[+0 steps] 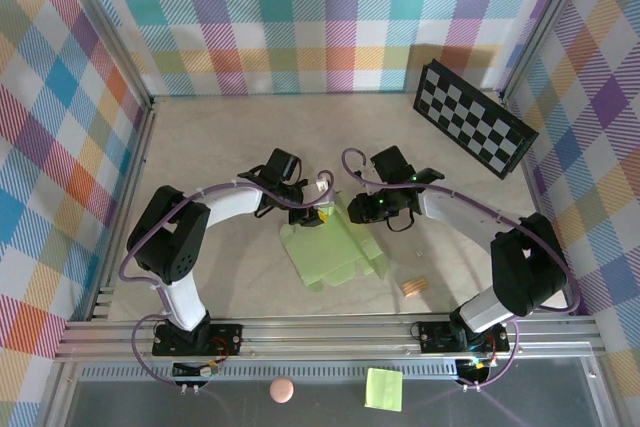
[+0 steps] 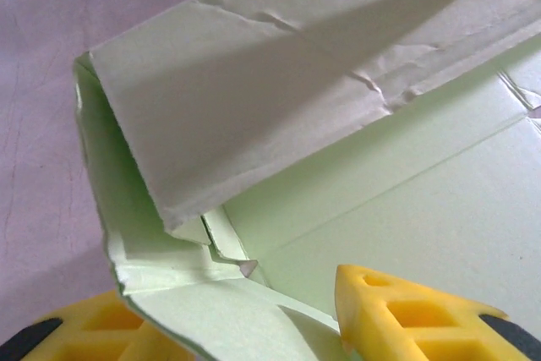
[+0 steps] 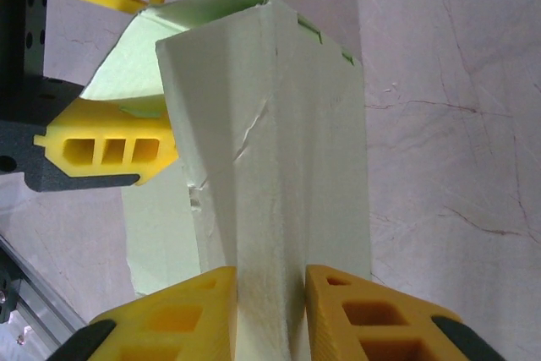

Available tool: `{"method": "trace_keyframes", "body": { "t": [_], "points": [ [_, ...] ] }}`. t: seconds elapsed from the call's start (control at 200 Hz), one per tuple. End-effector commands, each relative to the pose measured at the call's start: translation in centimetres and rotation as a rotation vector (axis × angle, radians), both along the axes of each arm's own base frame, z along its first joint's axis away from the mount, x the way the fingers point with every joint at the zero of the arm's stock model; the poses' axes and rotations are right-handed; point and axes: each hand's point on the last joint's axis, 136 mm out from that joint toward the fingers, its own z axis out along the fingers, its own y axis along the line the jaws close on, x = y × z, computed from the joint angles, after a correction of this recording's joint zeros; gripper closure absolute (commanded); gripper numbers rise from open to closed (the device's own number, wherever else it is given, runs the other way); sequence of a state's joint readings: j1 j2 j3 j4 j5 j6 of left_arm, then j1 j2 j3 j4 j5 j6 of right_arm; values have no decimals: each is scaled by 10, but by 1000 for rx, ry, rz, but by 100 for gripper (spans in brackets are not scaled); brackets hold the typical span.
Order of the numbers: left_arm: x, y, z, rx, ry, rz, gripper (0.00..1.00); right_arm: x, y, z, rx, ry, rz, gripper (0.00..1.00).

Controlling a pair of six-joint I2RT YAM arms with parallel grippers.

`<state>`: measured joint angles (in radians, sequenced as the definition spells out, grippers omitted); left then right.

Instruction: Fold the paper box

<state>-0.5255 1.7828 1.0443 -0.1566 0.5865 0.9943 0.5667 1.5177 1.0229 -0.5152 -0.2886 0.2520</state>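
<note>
Seen from above, two robot arms meet over the middle of a beige desk (image 1: 230, 137), where the paper box (image 1: 325, 252), a pale lime-green card sheet, lies partly folded. The right hand (image 3: 270, 310) comes in from the bottom of its wrist view, its yellow fingers (image 3: 182, 314) pinching a raised, creased panel of the box that stands upright between them. The left hand (image 2: 254, 327) has its fingers (image 2: 423, 319) partly open, straddling a corner flap at the box's far edge, with that flap resting on one finger. A checkerboard (image 1: 475, 112) leans at the upper right of the overhead view.
</note>
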Motion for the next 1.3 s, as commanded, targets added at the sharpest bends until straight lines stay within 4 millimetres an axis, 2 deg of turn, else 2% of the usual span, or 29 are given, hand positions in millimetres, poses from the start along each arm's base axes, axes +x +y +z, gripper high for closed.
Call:
{"method": "trace_keyframes", "body": {
  "t": [0.0,0.29,0.48,0.63,0.855,0.885,0.995,1.17,1.295],
  "points": [
    [-17,-6,14,-47,26,-46,55,0,-2,-8,-30,12,11,73],
    [-29,1,7,6,30,-53,44,1,-3,-6,-31,8,12,73],
    [-36,11,-2,114,35,-85,44,1,-3,-5,-30,4,13,73],
    [-35,12,0,124,24,-96,40,1,-3,-5,-31,3,13,73],
    [-22,12,-2,150,-70,-61,43,1,-3,-3,-27,-3,18,74],
    [-15,9,3,131,-110,-47,44,0,-3,-4,-28,-1,18,73],
    [-8,8,9,114,-156,-17,47,-1,-4,-5,-33,-1,22,74],
    [-4,19,20,97,-185,-2,48,-1,-5,-3,-36,-5,26,74],
    [2,26,21,110,-186,-3,47,-1,-5,-3,-37,-7,27,74]
  ]
}}
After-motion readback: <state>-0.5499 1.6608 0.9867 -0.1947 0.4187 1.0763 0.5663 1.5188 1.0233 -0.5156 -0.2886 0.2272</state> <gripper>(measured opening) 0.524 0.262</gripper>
